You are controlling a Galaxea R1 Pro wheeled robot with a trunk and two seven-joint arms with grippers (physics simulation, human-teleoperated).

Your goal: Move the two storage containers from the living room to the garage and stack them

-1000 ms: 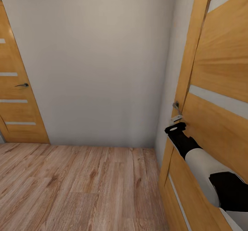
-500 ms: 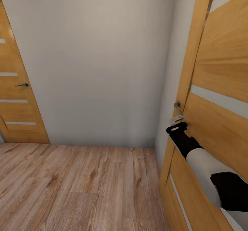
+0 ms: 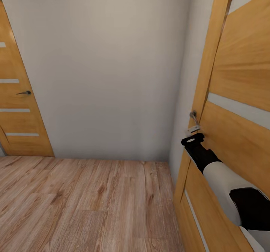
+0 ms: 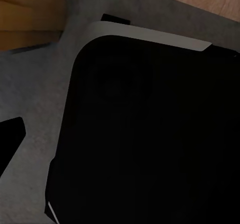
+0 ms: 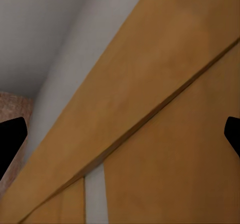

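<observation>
Light wood plank floor (image 3: 75,203) meets the grey wall (image 3: 112,68) and 2 doors.

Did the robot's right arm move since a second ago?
Yes, barely: the right gripper crept slightly right and down against the door handle.

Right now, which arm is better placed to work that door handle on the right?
Likely the right: its claw sits just below the door handle on the wooden door, fingers spread facing the panel.
</observation>
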